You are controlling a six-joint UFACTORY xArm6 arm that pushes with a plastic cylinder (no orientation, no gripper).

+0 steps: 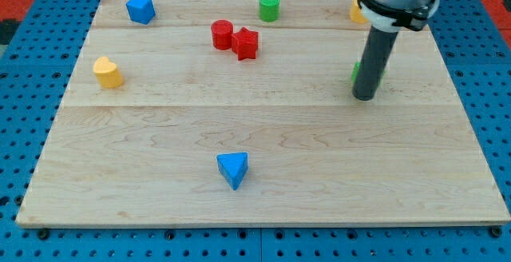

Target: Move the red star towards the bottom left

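Pale wooden board (263, 206), small matte blocks, dark rod.
Red star (247, 44) touching red cylinder (222, 34), upper centre; my tip (364, 97) well right; no jaws fitted.

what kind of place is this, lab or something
Probably a robotics lab bench. A wooden board lies on a blue perforated mounting surface, with small coloured blocks such as the red star laid out, and my tip stands near the view's right.
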